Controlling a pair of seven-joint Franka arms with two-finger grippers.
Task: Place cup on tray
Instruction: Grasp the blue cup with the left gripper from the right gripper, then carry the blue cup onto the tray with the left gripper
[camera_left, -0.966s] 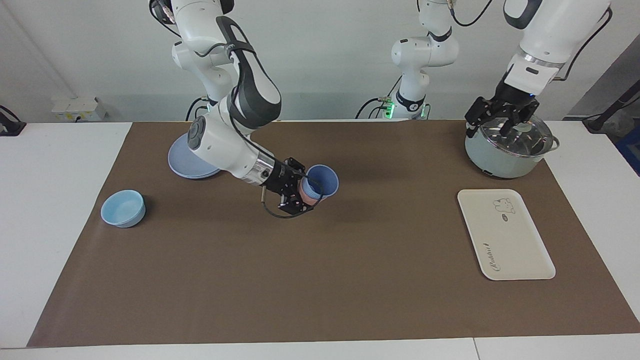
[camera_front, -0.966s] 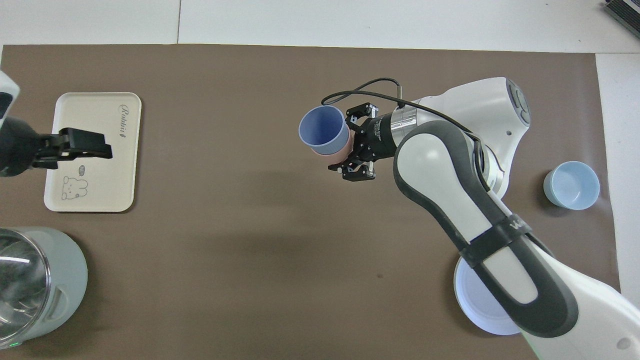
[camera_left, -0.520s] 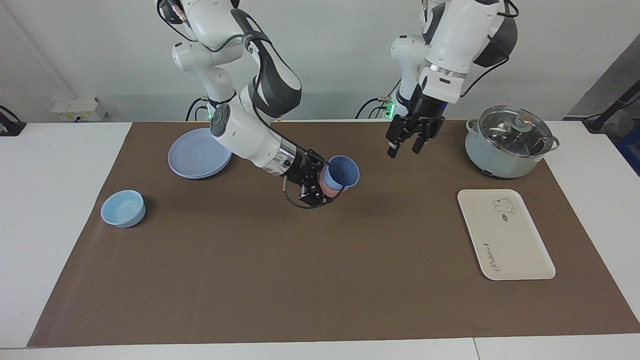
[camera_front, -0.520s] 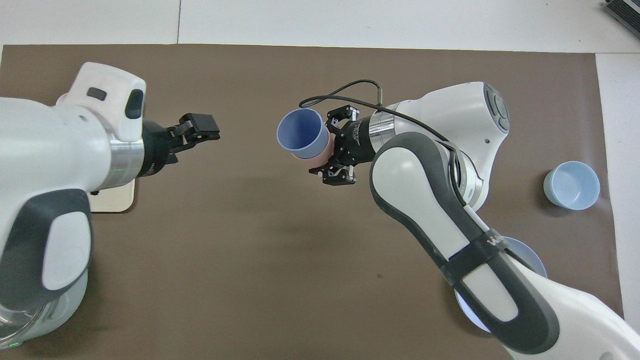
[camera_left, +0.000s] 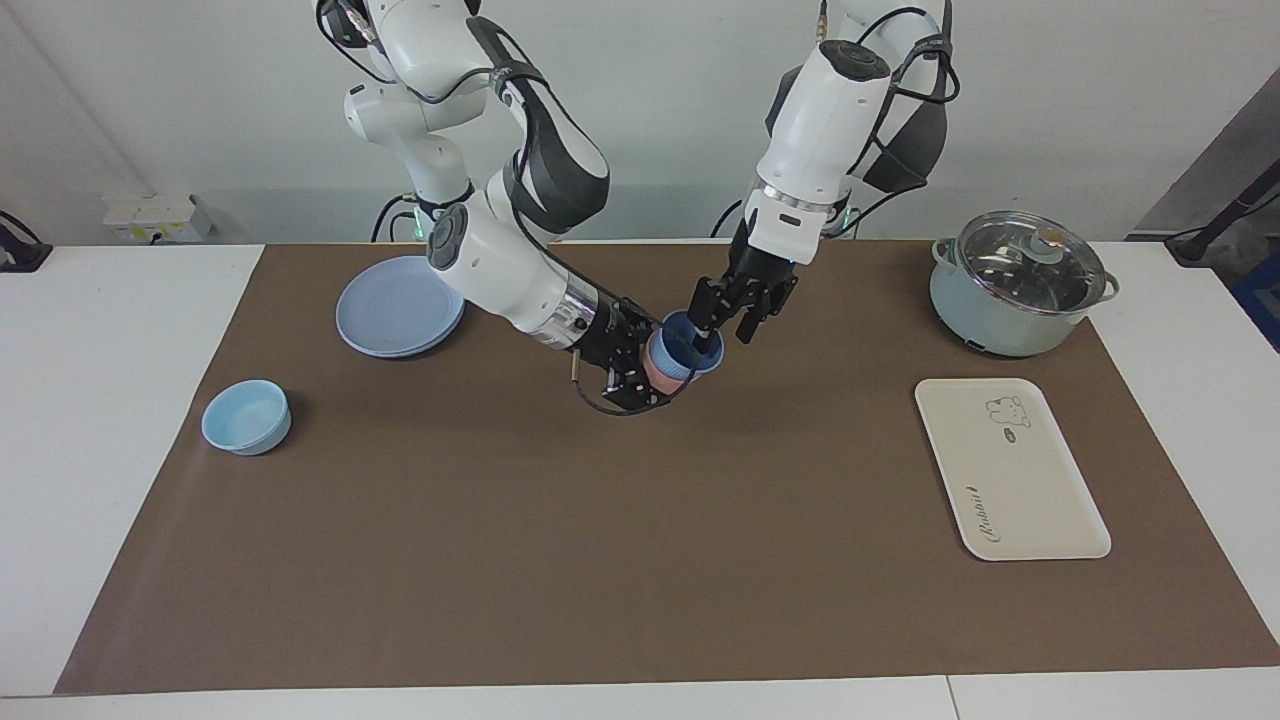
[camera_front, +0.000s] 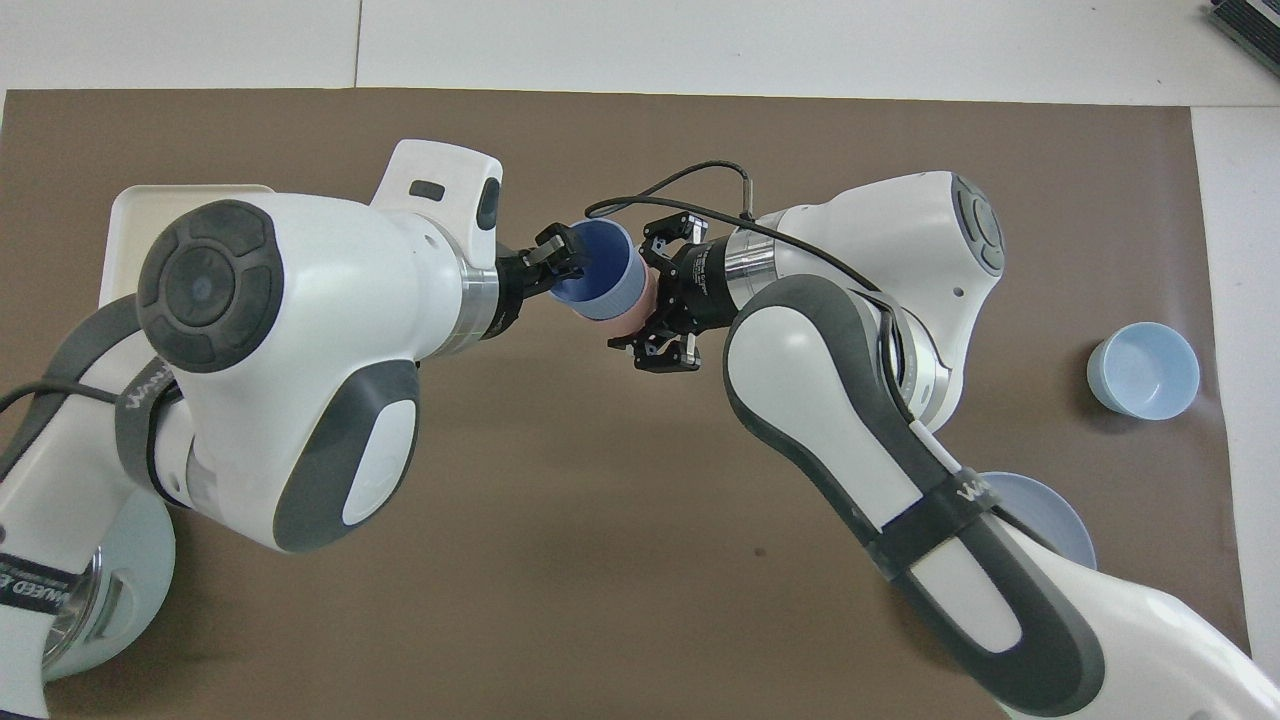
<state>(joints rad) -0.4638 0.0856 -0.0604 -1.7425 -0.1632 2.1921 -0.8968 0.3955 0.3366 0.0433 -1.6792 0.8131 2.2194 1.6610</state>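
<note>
Here, the right tool (camera_left: 655, 372) holds stacked periwinkle cup (camera_left: 683, 343); left tool (camera_left: 712, 334) seemingly straddles its rim.

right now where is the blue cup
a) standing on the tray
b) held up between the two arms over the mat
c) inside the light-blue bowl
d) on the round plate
b: the blue cup, nested in a pink cup, is held by the right gripper above the brown mat, with the left gripper at its rim; the tray is bare.

The left arm (camera_front: 290, 340) hides most of the tray (camera_front: 125, 205) and the pot (camera_front: 120, 590) from overhead.
</note>
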